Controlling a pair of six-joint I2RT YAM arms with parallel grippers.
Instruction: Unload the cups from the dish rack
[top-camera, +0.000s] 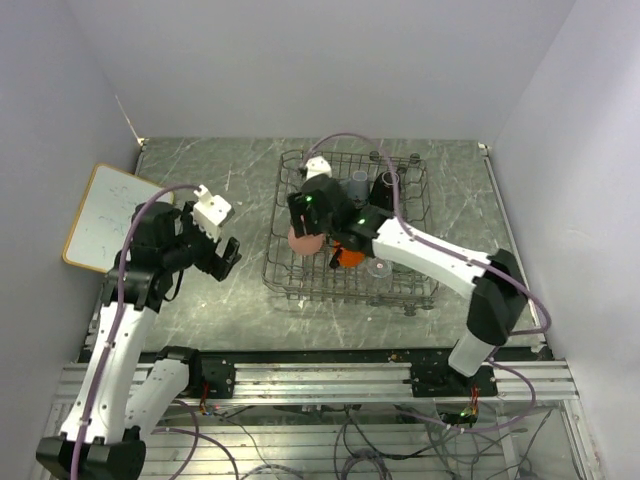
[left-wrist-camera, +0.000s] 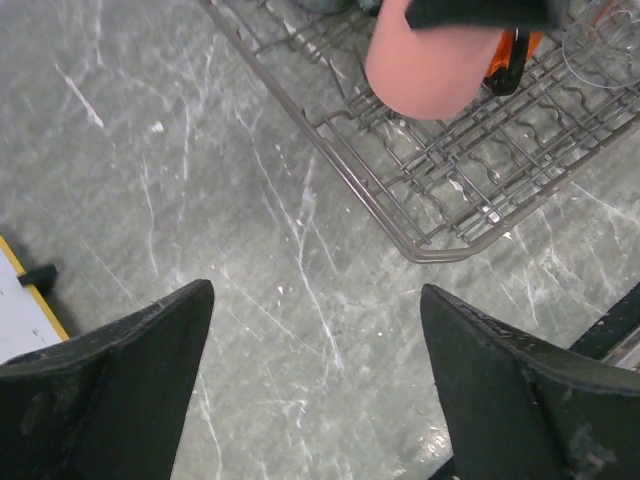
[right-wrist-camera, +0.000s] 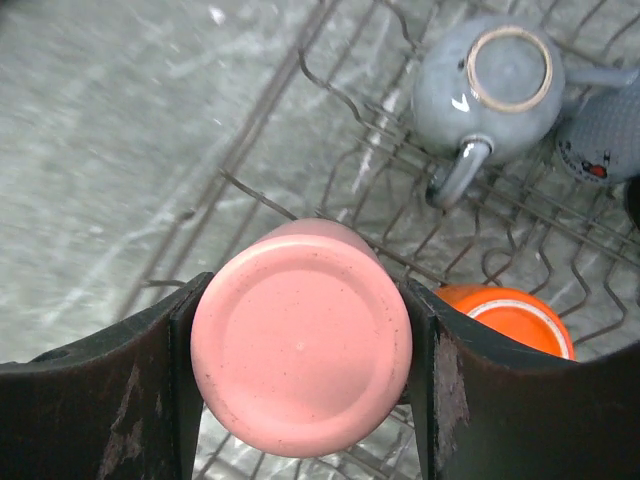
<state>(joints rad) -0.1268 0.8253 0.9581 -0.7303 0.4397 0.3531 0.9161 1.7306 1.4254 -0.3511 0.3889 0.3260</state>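
**Pink tumbler: pinched at the rack's left edge, not yet lifted out**

Position: pink tumbler (right-wrist-camera: 300, 340) stands upside down, base up, inside the dish rack (top-camera: 330, 290), by its left edge and toward the near-left corner. Its long axis is upright and runs straight toward my right wrist.

Right hand: my right gripper (right-wrist-camera: 302, 300) comes down over the tumbler from above. One finger presses each side of the wall, so it is pinching the tumbler across its width. Whether the rim is clear of the grid I cannot tell.

Left hand: my left gripper (left-wrist-camera: 315, 290) is spread wide with nothing between the fingers. It hovers over bare bench (left-wrist-camera: 250, 200) left of the rack, well apart from the cups. The right arm is plainly the nearer one.

Rack contents:
- orange mug (right-wrist-camera: 515, 315), just beside the tumbler on its right, close to my right finger
- grey teapot (right-wrist-camera: 500, 75), inverted, farther in
- grey cup (right-wrist-camera: 605, 140), beside the grey teapot and cut by the frame edge
- black mug (top-camera: 385, 190), at the far side
- clear glass (top-camera: 380, 268), near the near edge

Judgement: the exit is straight up along the tumbler's axis, then leftward over the low wire side to the bench. The risk is clipping the orange mug or catching a wire.
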